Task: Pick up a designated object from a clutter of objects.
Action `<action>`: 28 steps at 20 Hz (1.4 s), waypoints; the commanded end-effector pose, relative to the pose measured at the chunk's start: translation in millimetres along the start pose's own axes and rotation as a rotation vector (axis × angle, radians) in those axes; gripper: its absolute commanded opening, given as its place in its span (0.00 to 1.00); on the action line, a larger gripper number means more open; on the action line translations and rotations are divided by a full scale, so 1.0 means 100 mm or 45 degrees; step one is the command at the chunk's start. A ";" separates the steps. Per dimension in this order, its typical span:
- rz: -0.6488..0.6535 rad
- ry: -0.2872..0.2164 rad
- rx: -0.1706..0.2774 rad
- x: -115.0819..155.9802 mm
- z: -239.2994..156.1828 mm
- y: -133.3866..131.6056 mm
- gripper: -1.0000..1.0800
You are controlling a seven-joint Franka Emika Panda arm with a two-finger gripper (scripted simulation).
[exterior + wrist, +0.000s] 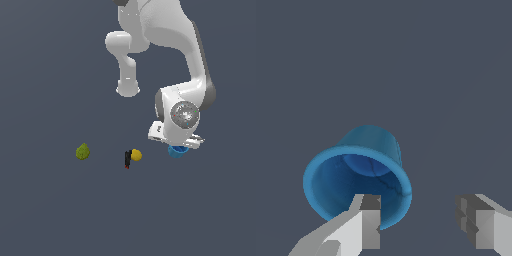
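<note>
The white, glossy-shelled robot arm (165, 45) reaches down over a flat, dark slate-grey floor (55, 210), its wrist bent so the hand hangs right above the small bright blue cup (177, 151), a round, hollow, slightly tapered thing. From the exterior view much of that cup shows, peeking out under the white hand, which hides the top of it.

From the wrist view the blue cup (358, 177) looks tipped, its wide open mouth turned toward the camera and its narrower closed end pointing away. You can see down into its darker blue inside. The gripper (418, 222) has its two grey-white fingers spread wide apart. One finger (367, 220) sits in front of the cup's rim, overlapping its mouth; whether it touches the rim I cannot tell. The other finger (478, 220) stands well clear of the cup, over bare floor. So the jaws are open and hold nothing.

The rest of the clutter lies off toward the exterior view's left of the cup. Nearest is a small yellow ball (136, 155), and pressed against its far side from the cup is a short black stick-like piece with a red tip (127, 160). Well beyond those, farther from the cup again, sits a green lumpy pear-like fruit (83, 151), alone.
</note>
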State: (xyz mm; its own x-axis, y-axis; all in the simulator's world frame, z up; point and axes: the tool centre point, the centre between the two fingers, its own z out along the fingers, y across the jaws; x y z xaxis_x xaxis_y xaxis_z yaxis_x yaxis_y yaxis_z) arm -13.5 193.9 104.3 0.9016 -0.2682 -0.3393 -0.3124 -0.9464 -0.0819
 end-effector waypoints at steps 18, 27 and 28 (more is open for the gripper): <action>0.015 -0.009 0.002 -0.02 0.35 -0.02 0.00; 0.013 -0.008 0.002 -0.02 0.34 -0.02 0.00; 0.013 -0.008 0.002 -0.02 0.34 -0.02 0.00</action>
State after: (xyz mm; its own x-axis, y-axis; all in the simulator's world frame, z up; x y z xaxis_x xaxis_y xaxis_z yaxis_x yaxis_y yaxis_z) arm -25.0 203.1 73.0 0.8966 -0.2760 -0.3462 -0.3214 -0.9435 -0.0802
